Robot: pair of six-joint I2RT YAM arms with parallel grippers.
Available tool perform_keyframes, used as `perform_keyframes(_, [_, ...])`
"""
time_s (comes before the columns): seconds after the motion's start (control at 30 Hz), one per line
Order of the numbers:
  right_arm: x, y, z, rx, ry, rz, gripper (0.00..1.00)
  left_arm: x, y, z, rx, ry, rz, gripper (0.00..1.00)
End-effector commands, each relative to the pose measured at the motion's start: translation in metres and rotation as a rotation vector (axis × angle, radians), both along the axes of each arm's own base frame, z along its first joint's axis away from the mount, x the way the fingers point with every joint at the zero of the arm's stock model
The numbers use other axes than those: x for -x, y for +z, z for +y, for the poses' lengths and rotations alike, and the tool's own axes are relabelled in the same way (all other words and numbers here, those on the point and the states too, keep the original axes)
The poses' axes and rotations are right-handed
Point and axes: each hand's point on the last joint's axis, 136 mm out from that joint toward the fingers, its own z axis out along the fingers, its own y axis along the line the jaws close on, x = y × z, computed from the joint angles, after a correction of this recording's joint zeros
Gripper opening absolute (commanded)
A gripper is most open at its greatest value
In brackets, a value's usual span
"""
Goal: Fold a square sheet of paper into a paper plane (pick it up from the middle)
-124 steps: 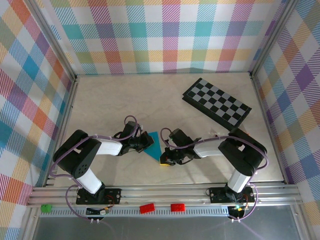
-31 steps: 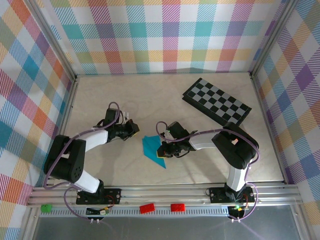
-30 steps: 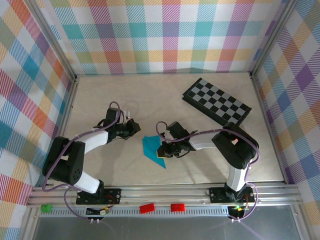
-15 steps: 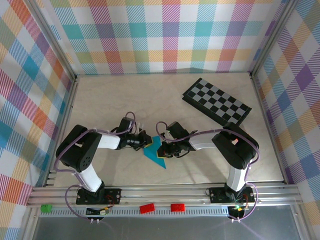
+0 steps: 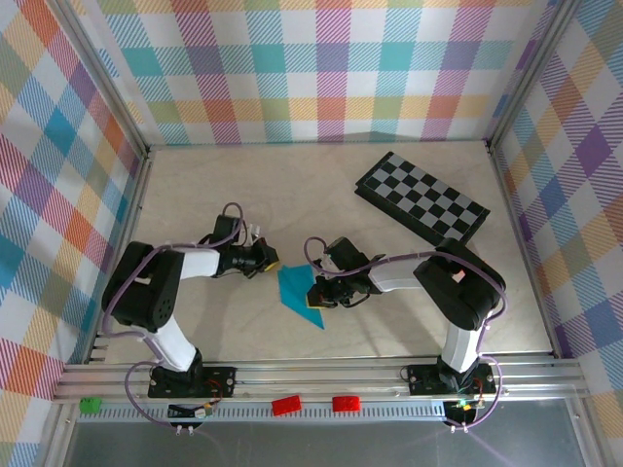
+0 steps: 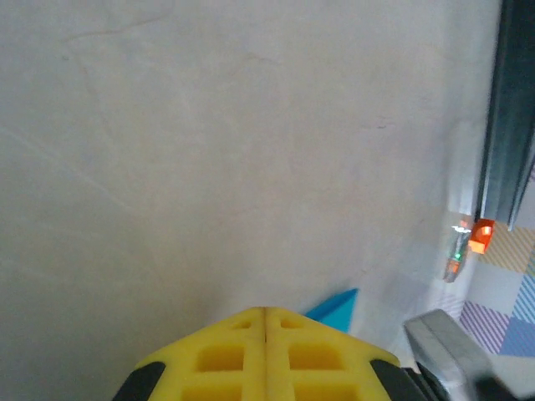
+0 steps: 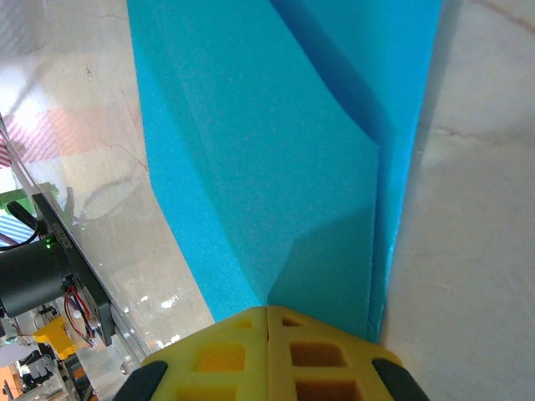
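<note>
Fingers pressed together on both: my right gripper (image 5: 311,304) atop the square sheet of paper (image 5: 295,287), left gripper (image 5: 274,261) just beside it. Flimsy, slippery stuff; I'd pinch it mid-crease.

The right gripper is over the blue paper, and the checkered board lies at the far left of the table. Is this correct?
Not fully. The checkered board lies at the far right of the table, not the left; the top external view shows it. The right gripper is indeed over the blue paper.
</note>
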Motion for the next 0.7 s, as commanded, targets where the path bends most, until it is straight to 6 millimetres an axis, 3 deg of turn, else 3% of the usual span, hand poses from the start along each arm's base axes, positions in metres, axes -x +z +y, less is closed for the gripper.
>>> perform_keyframes(0.0, [0.031, -0.043, -0.042, 0.223, -0.021, 0.131, 0.0, 0.012, 0.028, -0.013, 0.0, -0.027, -0.063, 0.0])
perform_keyframes(0.1, [0.028, -0.04, -0.039, 0.213, -0.025, 0.126, 0.0, 0.028, 0.034, -0.041, 0.016, -0.106, -0.087, 0.0])
perform_keyframes(0.17, [0.026, -0.037, -0.036, 0.205, -0.024, 0.119, 0.0, 0.039, 0.024, -0.053, -0.005, -0.154, -0.074, 0.0])
perform_keyframes(0.37, [0.024, -0.035, -0.036, 0.213, -0.029, 0.117, 0.0, 0.063, -0.01, -0.062, 0.019, -0.204, 0.013, 0.0])
perform_keyframes(0.53, [0.026, -0.038, -0.039, 0.221, -0.037, 0.123, 0.0, 0.072, -0.04, -0.039, -0.142, -0.185, 0.059, 0.0])
perform_keyframes(0.67, [0.029, -0.04, -0.041, 0.217, -0.046, 0.128, 0.0, 0.065, -0.048, -0.021, -0.238, -0.159, 0.049, 0.0])
